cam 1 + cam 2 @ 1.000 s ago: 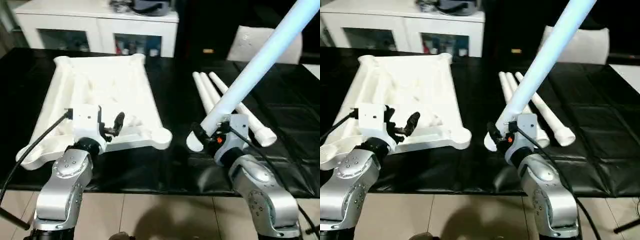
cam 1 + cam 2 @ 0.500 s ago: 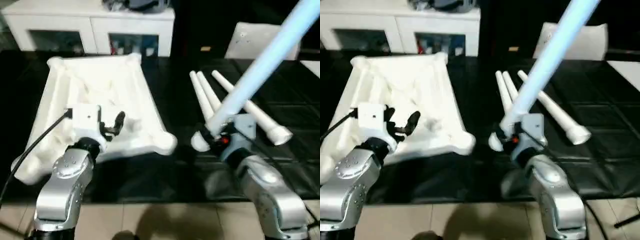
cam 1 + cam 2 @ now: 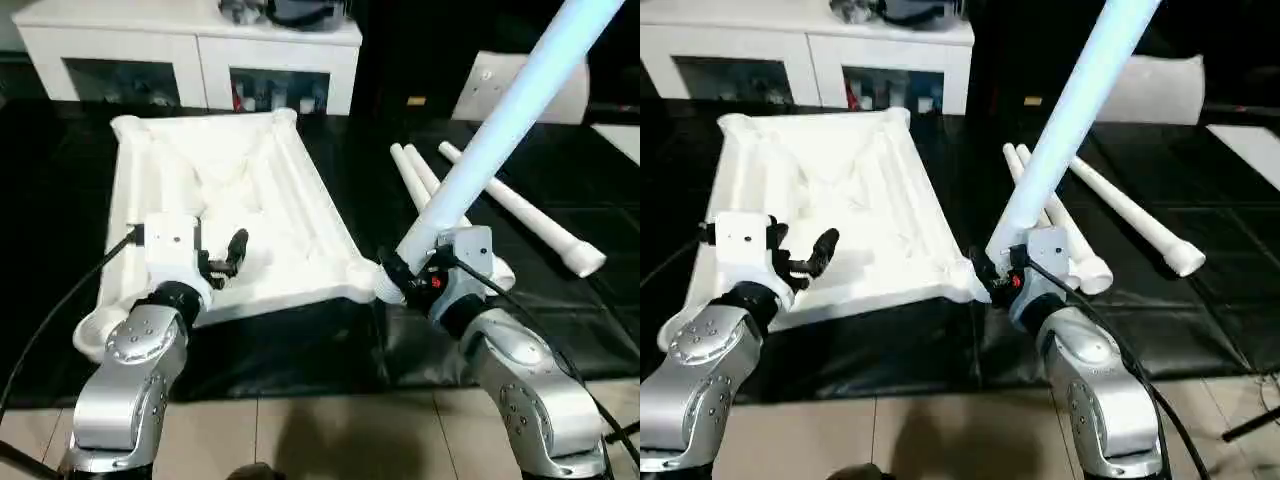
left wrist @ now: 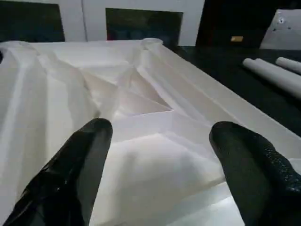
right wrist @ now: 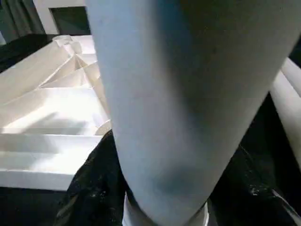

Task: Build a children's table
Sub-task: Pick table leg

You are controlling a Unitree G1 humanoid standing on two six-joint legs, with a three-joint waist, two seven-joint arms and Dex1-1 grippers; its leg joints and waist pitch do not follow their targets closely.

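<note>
The right tool (image 3: pixel 412 268) grips a leg (image 3: pixel 500 120) leaning toward 1 o'clock. The left tool (image 3: pixel 222 258), wide open and empty, hangs over the table (image 3: pixel 240 190).

Bright overhead light washes out the white tabletop (image 3: pixel 225 215), leaving its ribs faint in the head views. The raised leg (image 3: pixel 500 130) takes a bluish tint and blooms near the top. The black bench (image 3: pixel 600 320) shows soft sheen. In the right wrist view the leg (image 5: pixel 178 94) is a close, unfocused, shaded mass; the left fingers (image 4: pixel 80 165) are soft-edged.
</note>
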